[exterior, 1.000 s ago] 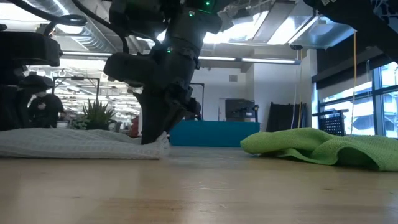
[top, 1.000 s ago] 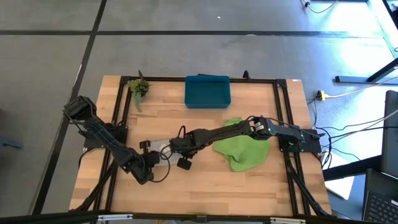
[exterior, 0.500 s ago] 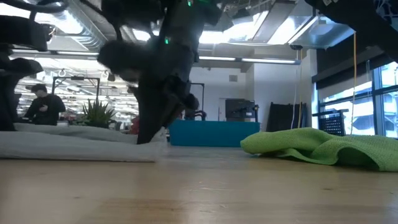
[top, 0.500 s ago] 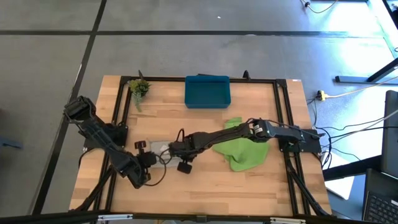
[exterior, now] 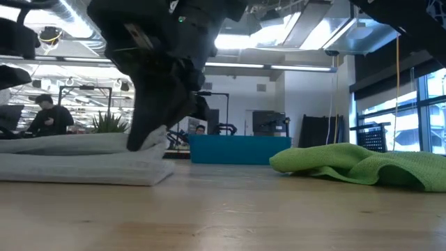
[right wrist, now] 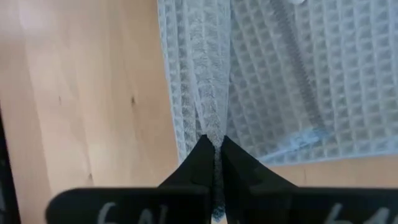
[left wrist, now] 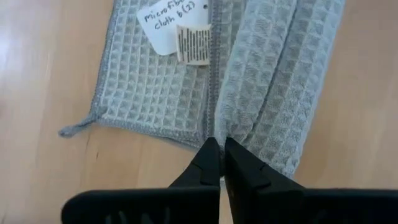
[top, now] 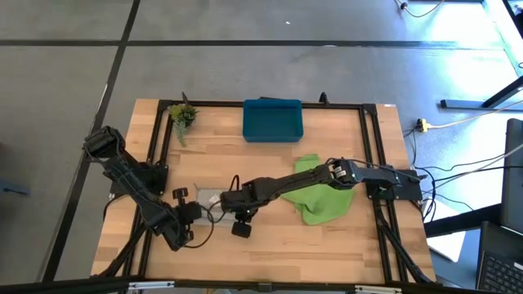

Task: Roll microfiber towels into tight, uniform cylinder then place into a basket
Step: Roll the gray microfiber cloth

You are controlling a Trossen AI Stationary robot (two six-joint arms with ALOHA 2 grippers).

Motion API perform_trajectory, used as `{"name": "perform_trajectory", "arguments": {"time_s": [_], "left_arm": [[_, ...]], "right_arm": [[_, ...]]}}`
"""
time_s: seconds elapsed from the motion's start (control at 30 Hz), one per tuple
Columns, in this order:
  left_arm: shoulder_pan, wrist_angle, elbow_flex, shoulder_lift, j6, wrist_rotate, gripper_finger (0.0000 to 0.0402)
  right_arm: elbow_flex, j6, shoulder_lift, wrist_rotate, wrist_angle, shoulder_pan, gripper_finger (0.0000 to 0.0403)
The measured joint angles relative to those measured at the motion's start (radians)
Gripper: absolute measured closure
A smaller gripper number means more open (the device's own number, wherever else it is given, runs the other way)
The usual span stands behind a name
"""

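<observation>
The light grey towel (top: pixel 208 198) lies on the table left of centre, folded over on itself (exterior: pixel 77 157). A white label (left wrist: pixel 177 31) shows on its flat part. My left gripper (top: pixel 197 207) is shut on its left end. My right gripper (top: pixel 223 201) is shut on its right end. The lime green towel (top: pixel 320 196) lies crumpled on the table under the right arm (exterior: pixel 355 166). The teal basket (top: pixel 272 121) stands at the far edge. My left gripper pinches the doubled-over edge (left wrist: pixel 219 132) of the grey towel at its left end between its two fingers. The fingers lie along the fold. The towel rests on the table. My right gripper pinches the raised fold (right wrist: pixel 211 127) of the grey towel at its right end between its two fingers, coming from above. That end (exterior: pixel 157 134) is held up a little over the lower layer, which lies on the table.
A small green plant sprig (top: pixel 182 116) stands at the far left. A black frame (top: pixel 372 147) runs along the table's sides. Bare wood (top: pixel 278 245) lies near the front edge. A person (exterior: pixel 47 115) is in the room behind.
The right gripper has gone a little toward the table's near edge, and both grippers are still shut on the grey towel. They have drawn its held edge over the rest, so the towel now lies doubled and thicker.
</observation>
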Motion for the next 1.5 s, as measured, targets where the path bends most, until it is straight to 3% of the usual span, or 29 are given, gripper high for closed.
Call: {"name": "perform_trajectory", "arguments": {"time_s": [0.33,0.83,1.27,1.5], "left_arm": [[0.006,-0.004,-0.002,0.0,0.008,0.034,0.0401],[0.007,0.0,-0.002,-0.001,0.004,0.043,0.0399],[0.007,-0.016,-0.001,-0.001,0.009,0.045,0.0312],[0.016,-0.243,0.089,-0.001,0.031,0.014,0.0306]], "right_arm": [[-0.037,0.023,0.003,0.003,0.111,-0.048,0.0388],[-0.077,0.028,0.015,0.007,0.11,-0.074,0.0374],[-0.079,0.036,0.018,0.005,0.134,-0.074,0.035],[-0.079,0.03,0.019,0.018,0.139,-0.073,0.0349]]}}
